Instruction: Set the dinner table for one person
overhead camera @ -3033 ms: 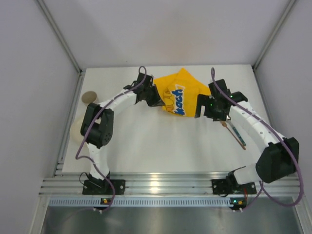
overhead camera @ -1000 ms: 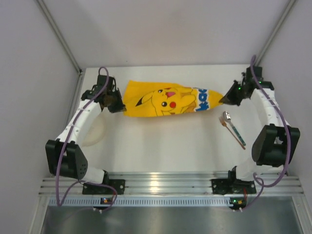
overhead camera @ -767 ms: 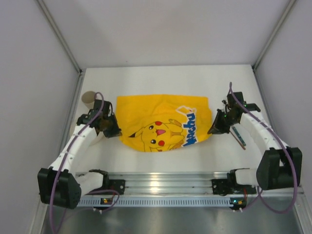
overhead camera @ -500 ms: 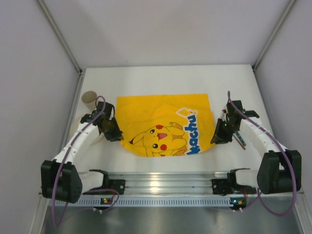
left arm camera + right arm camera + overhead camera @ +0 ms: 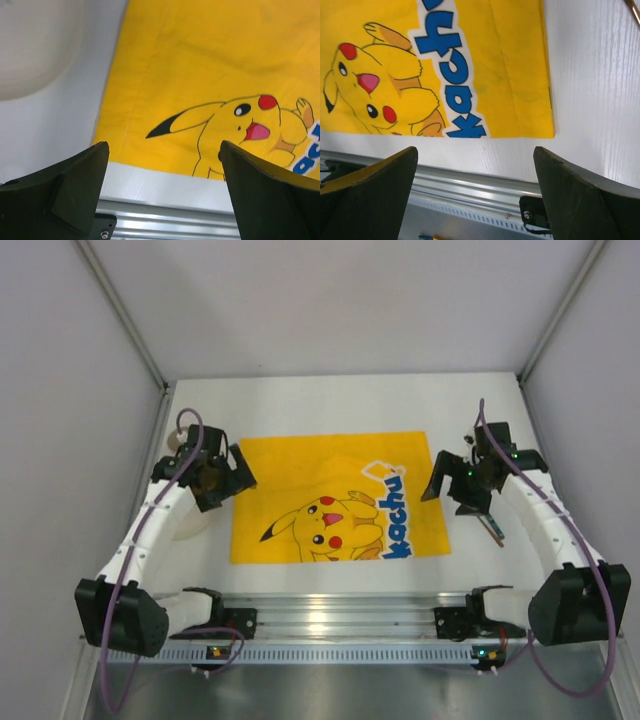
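Observation:
The dinner table [image 5: 340, 400] is a white top, and a yellow Pikachu-printed cloth mat [image 5: 340, 498] lies spread flat on its middle. My left gripper [image 5: 228, 483] hovers at the mat's left edge, open and empty. Through its wide jaws the left wrist view shows the mat [image 5: 210, 65] and its near left corner under the left gripper [image 5: 163, 146]. My right gripper [image 5: 452, 490] is open and empty above the mat's right edge. In the right wrist view the mat's [image 5: 485, 65] near right corner lies flat just beyond the right gripper [image 5: 475, 150].
A cream plate [image 5: 190, 525] lies left of the mat, partly under my left arm, and also shows as the plate [image 5: 35, 45] in the left wrist view. A beige cup [image 5: 177, 438] stands behind it. Cutlery [image 5: 493, 528] lies right of the mat. An aluminium rail [image 5: 340, 615] edges the near side.
Both grippers pulled the stretched mat toward the near edge, then opened and let it go. It now lies flat; both grippers have drawn back to its sides.

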Robot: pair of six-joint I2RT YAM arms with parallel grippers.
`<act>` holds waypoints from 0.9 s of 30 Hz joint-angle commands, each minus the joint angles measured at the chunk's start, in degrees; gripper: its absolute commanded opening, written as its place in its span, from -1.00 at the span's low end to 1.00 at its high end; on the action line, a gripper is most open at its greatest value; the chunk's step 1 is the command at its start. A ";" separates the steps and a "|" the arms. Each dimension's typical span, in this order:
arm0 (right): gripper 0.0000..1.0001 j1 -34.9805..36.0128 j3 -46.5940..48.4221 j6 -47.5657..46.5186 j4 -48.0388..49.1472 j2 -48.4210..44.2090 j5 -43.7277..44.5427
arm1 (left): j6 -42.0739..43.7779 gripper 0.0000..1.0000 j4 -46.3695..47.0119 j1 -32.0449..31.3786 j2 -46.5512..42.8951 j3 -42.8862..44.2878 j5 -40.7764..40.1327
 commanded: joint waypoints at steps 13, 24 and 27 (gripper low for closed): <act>0.99 0.78 3.30 1.63 -4.52 -5.99 -1.65 | -15.25 0.96 -2.16 21.57 -3.40 -5.37 -17.88; 1.00 2.89 3.92 0.75 -8.39 -5.81 -0.07 | -20.62 0.96 14.89 28.26 -2.18 -21.55 -8.73; 1.00 3.42 4.00 0.57 -8.83 -5.11 0.29 | -18.95 0.96 19.55 28.96 -2.00 -23.14 -9.61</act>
